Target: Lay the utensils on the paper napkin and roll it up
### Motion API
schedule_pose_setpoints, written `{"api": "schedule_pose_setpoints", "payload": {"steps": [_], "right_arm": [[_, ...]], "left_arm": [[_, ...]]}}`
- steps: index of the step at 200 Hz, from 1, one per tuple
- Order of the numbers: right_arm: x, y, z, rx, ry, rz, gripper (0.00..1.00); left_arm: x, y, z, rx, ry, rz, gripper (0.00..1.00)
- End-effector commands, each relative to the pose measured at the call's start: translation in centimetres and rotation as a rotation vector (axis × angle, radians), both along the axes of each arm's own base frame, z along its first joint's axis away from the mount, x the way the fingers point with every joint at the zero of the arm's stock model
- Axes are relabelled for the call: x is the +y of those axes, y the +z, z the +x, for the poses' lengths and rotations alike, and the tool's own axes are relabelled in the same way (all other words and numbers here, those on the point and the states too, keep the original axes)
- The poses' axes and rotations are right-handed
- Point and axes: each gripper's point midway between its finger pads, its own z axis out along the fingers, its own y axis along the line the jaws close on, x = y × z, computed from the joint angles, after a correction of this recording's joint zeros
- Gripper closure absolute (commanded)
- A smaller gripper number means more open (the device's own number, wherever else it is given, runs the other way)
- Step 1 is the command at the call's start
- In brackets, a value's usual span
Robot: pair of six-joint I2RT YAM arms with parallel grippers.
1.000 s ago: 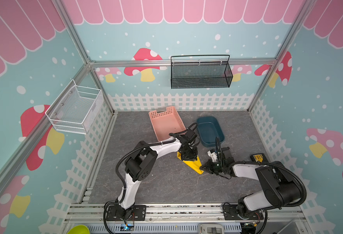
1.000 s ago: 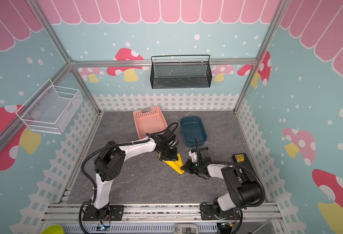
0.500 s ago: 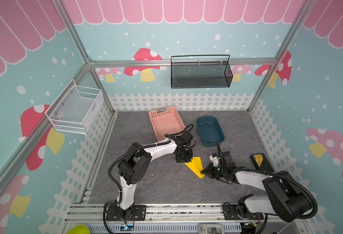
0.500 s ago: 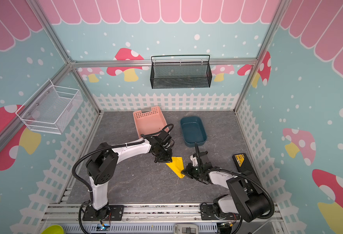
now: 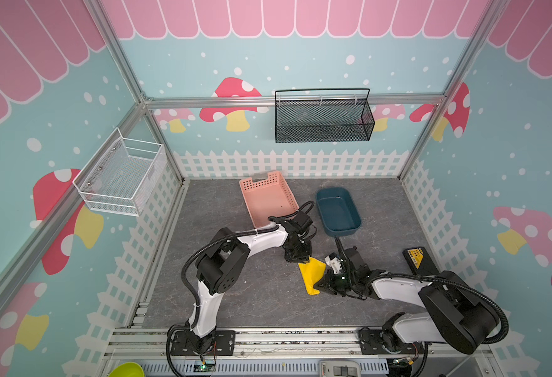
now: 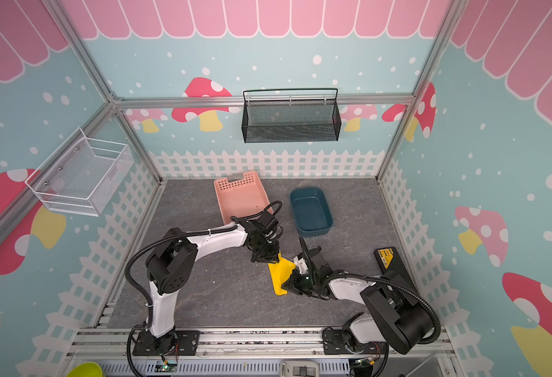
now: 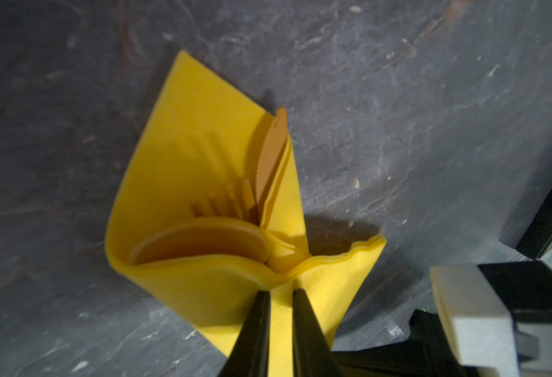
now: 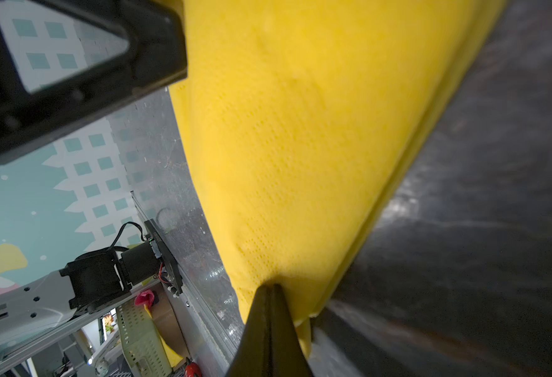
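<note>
Thin bright yellow paper napkin (image 5: pixel 310 274), on grey tabletop (image 5: pixel 252 293), folded over slim orange-tan plastic utensils (image 7: pixel 209 241). Long axis spanning both tools: left gripper (image 5: pixel 298 259) pinching far end, right gripper (image 5: pixel 321 287) clamped on near end.

Utensils (image 7: pixel 203 241) mostly hidden w/in napkin (image 7: pixel 186 130) fold.

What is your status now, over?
Left gripper shut on napkin; right gripper shut on its other end. Utensils inside the fold. Basket and tub stand apart, behind.
</note>
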Motion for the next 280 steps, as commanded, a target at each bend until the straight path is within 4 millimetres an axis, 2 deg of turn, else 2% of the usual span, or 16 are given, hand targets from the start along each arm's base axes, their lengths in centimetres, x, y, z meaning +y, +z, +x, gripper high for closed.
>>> {"api": "schedule_pose_setpoints", "payload": {"steps": [1,22,41,73,108,151,175,199,242,280], "right_arm": [[1.1,0.6,-0.2,0.022,0.022,0.049,1.0],[1.4,1.0,0.1,0.006,0.034,0.058,0.98],[1.4,2.2,0.8,-0.037,0.022,0.069,0.96],[0.7,4.4,2.5,-0.105,-0.014,0.065,0.89],[-0.2,5.1,5.0,-0.143,-0.026,0.043,0.84],[0.7,3.8,7.6,-0.134,0.027,0.032,0.9],[0.6,2.4,8.0,-0.116,0.032,0.006,0.91],[-0.3,0.4,7.8,-0.086,0.026,-0.034,0.93],[-2.2,-2.9,6.0,-0.019,0.015,-0.109,0.96],[-3.0,-4.0,4.9,0.005,0.007,-0.139,0.98]], "left_arm": [[-0.4,-1.3,0.0,0.009,-0.037,0.011,0.82],[-0.8,-1.5,-0.3,0.008,-0.067,0.004,0.82],[-1.1,-1.8,-0.6,0.005,-0.097,0.002,0.83],[-0.9,-2.2,-0.8,0.005,-0.113,0.011,0.83],[-1.0,-2.1,-0.7,0.004,-0.116,0.007,0.83],[-1.2,-1.8,-0.6,-0.001,-0.117,0.004,0.83],[-1.2,-1.7,-0.5,-0.004,-0.118,0.005,0.83],[-1.2,-1.5,-0.4,-0.011,-0.122,0.004,0.83],[-1.3,-0.9,-0.1,-0.026,-0.123,0.004,0.83],[-1.6,0.3,0.7,-0.065,-0.123,-0.001,0.83]]}}
